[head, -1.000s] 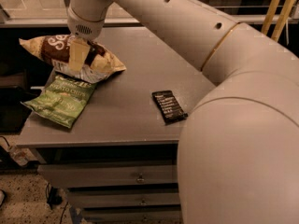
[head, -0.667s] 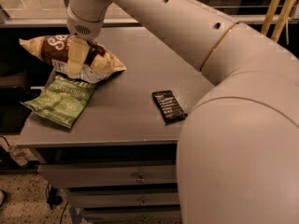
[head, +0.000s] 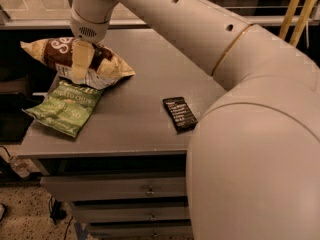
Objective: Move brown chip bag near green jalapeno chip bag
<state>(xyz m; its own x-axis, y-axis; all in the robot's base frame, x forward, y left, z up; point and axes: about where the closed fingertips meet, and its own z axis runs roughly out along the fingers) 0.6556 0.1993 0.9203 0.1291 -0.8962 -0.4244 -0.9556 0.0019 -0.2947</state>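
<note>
1. One gripper (head: 80, 70) hangs at about 10 o'clock on the grey table (head: 135, 129), open over the brown chip bag (head: 54, 54). One pale finger (head: 81, 59) crosses the bag's front; the other is hidden behind it.
2. One brown chip bag, puffy, with its dark end toward 9 o'clock and its pale end toward 3 o'clock.
3. One green jalapeno chip bag (head: 65, 108) lies flat at 6 o'clock of the brown bag, its top edge tucked just under it.
4. One small black packet (head: 179, 113) lies well apart, at 4 o'clock of the brown bag
5. Three packages in all on the one table
</note>
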